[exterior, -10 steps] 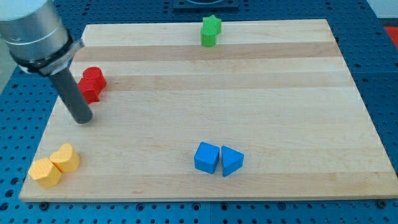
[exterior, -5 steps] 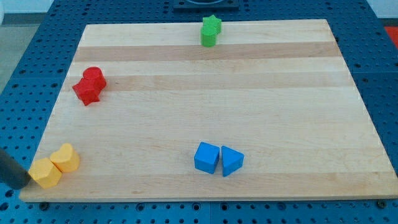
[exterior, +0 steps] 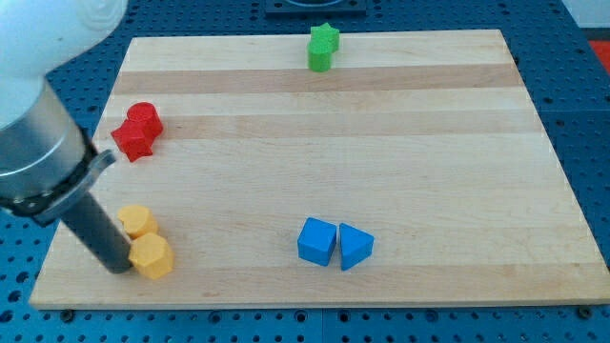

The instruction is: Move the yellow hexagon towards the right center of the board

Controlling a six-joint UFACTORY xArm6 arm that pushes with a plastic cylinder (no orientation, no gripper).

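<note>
My tip (exterior: pixel 120 266) touches the yellow hexagon (exterior: pixel 151 255) just right of it, flat on the wooden counter (exterior: pixel 381 143); I have no hand.

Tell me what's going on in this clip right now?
A robot arm's rod is pushing yellow blocks across a wooden board. My tip sits at the left side of the yellow hexagon, touching or nearly so, near the view's bottom left. A second yellow block sits just above the hexagon. The hexagon is still far from the right centre. Red, green and blue blocks lie elsewhere, untouched.
</note>
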